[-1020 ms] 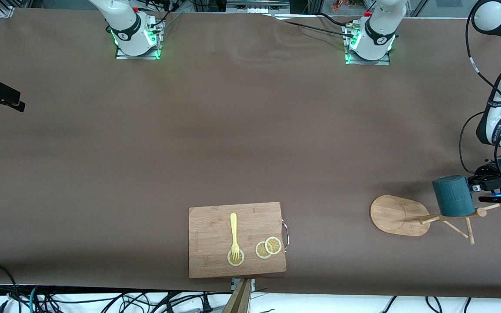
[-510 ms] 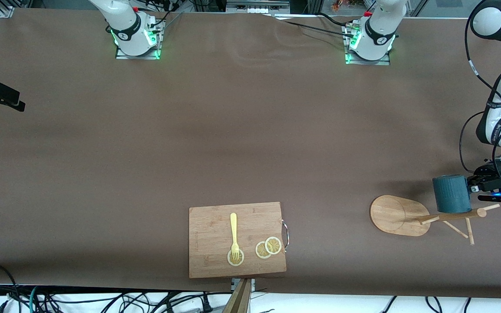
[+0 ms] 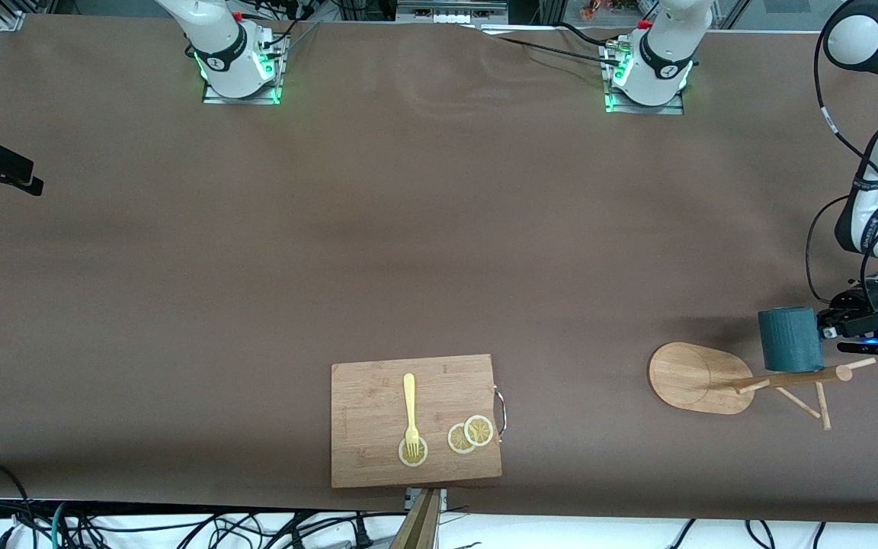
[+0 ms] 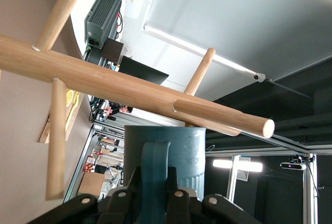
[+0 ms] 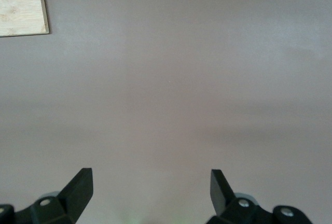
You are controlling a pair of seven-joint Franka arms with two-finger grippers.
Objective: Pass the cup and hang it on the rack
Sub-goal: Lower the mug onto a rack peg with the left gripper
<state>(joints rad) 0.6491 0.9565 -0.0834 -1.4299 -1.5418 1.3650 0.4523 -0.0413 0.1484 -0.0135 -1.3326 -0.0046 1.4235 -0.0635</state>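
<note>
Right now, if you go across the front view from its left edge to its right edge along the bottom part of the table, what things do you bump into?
Yellow fork on the cutting board → two lemon slices → the board's metal handle → rack base → cup → left gripper holding it.

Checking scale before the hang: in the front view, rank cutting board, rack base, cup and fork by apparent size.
1. Cutting board
2. Rack base
3. Cup, though raised in the left pincer, so nearer the camera
4. Fork
</note>
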